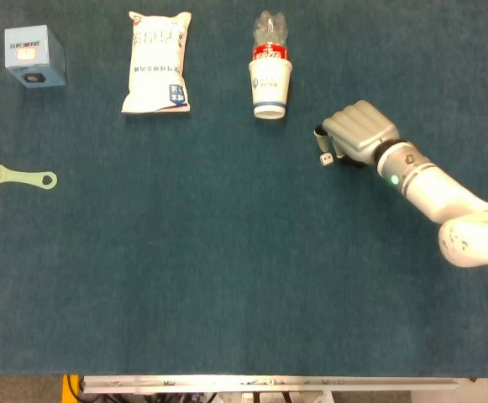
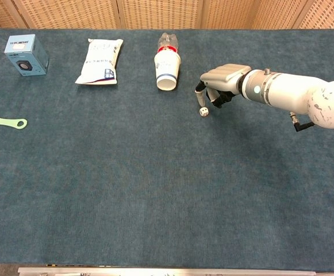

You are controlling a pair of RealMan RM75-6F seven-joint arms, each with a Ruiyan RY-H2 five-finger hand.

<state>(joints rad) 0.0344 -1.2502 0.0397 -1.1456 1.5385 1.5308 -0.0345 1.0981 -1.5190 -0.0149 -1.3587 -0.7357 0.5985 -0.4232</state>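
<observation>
A: Starting at the left, what is sitting on the surface (image 1: 227,277)?

B: A light blue box (image 1: 34,56) is standing in the far left corner. Nearer, at the left edge, a pale green brush (image 1: 13,175) is lying flat with its ring end pointing right.

A: And moving along the far side?

B: A white snack bag (image 1: 157,60) is lying lengthwise, well apart from the box. Further right a white paper cup (image 1: 270,86) is lying on its side with its base facing the near edge, and a clear plastic bottle (image 1: 270,35) with a red label is lying just behind it, its end seeming to sit in or against the cup's mouth.

A: Where is the small die?

B: The white die (image 1: 327,158) is resting on the surface, right of the cup and a little nearer. In the chest view the die (image 2: 203,111) is sitting just below the fingertips.

A: What is the right hand doing?

B: The right hand (image 1: 357,134) is hovering palm down just beside the die, its fingers (image 2: 200,92) curling downward and apart, clasping nothing. Whether a fingertip is touching the die I cannot tell; the die is lying free on the cloth.

A: And the left hand?

B: It is showing in neither view.
</observation>
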